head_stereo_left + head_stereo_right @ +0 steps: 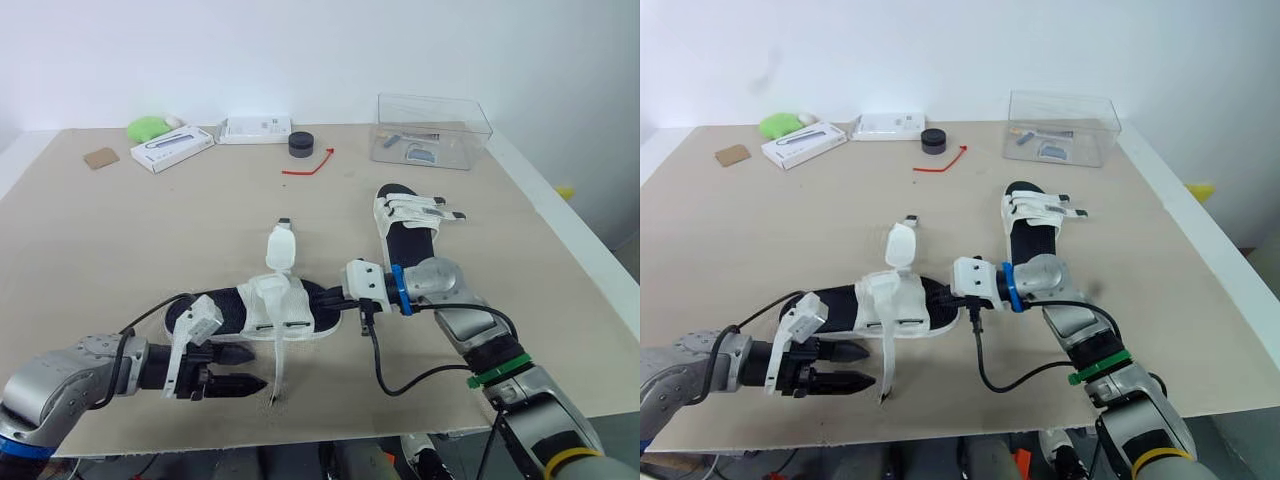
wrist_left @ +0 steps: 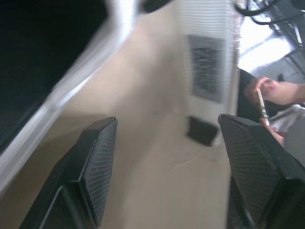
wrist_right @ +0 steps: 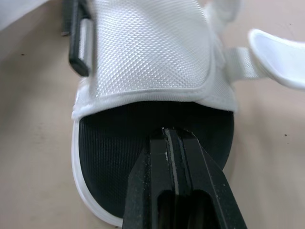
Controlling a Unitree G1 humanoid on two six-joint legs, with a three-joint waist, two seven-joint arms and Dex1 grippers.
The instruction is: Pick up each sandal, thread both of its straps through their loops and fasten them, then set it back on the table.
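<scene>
Work on the near sandal (image 1: 265, 315) looks barely begun: it lies flat on the bench (image 1: 150, 230) between the two hands, its upright strap (image 1: 280, 250) standing loose and its trailing strap (image 1: 279, 370) hanging just past the fingertips of the left hand (image 1: 240, 369), which is spread and holds nothing. The right hand (image 3: 174, 136) is pressed together, tips at the black footbed of that sandal's open end, probably steadying it. The far sandal (image 1: 405, 225) lies beyond the right hand with straps folded across; I cannot tell whether they are fastened, so lifting, threading and fastening remain.
</scene>
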